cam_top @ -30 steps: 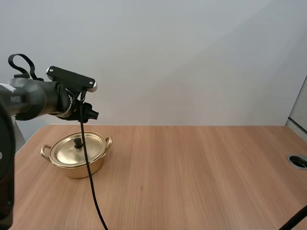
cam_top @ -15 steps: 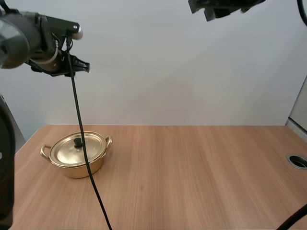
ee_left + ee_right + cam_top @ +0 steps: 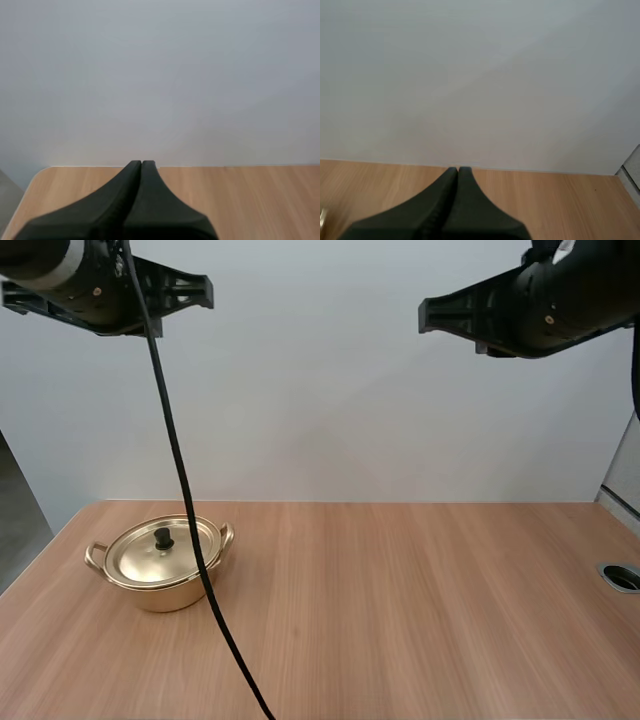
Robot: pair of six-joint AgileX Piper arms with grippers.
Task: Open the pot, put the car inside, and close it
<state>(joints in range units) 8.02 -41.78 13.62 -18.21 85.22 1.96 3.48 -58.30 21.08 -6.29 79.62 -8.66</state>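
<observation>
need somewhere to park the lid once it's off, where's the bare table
All the table right of the pot is bare wood, up to the round hole at its right edge. A narrower bare strip lies in front of the pot. Only the pot's own far-left corner is taken.

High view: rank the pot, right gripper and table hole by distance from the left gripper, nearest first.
From the left gripper, high at the left:
1 and 2. Too close to call: the right gripper, level with it at the right; the pot, below it at the table's left.
3. The table hole, at the far right edge.
</observation>
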